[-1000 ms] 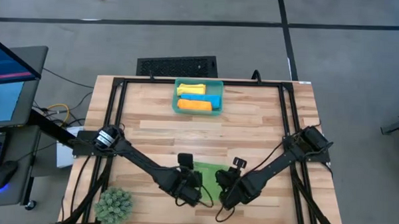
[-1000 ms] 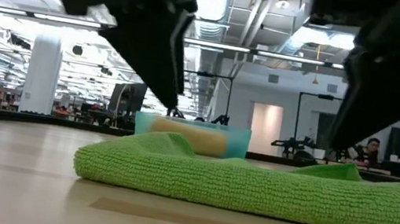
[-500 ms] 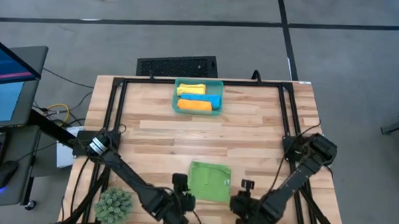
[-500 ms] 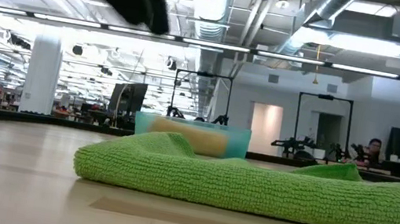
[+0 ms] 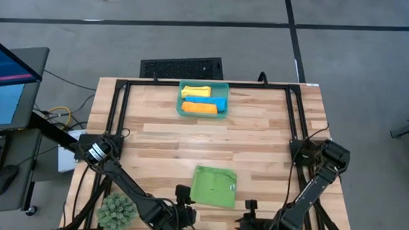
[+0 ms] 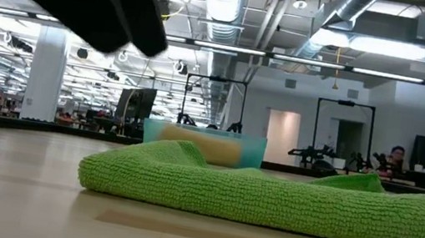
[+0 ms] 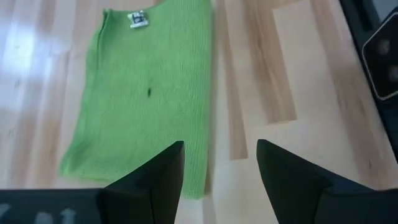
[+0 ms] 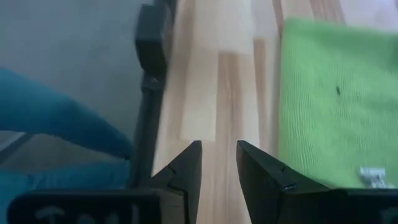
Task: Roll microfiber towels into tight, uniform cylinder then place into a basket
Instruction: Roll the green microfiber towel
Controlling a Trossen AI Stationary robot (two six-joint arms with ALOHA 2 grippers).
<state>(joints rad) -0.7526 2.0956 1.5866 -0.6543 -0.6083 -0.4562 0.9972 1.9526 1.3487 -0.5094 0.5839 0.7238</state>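
Note:
A green microfiber towel (image 5: 214, 186) lies flat on the wooden table near its front edge, seen thick and layered in the low view (image 6: 268, 199). At the far middle, the teal basket (image 5: 203, 100) holds a yellow, a blue and an orange rolled towel. My left gripper (image 7: 219, 149) hovers open over bare wood at the towel's near left corner. My right gripper (image 8: 217, 149) hovers open, with a narrower gap, over bare wood at the towel's near right. Neither has anything between its fingers.
A green spiky plant (image 5: 117, 211) stands at the near left corner beside my left arm. Black frame rails (image 5: 115, 125) run along the table's sides. A dark grated rectangle (image 5: 181, 66) lies beyond the far edge. Teal-blue cloth (image 8: 50, 124) shows past the table's edge.
Both grippers have drawn back from over the green towel toward the table's near edge. They have left the low view's middle. The towel lies as it did.

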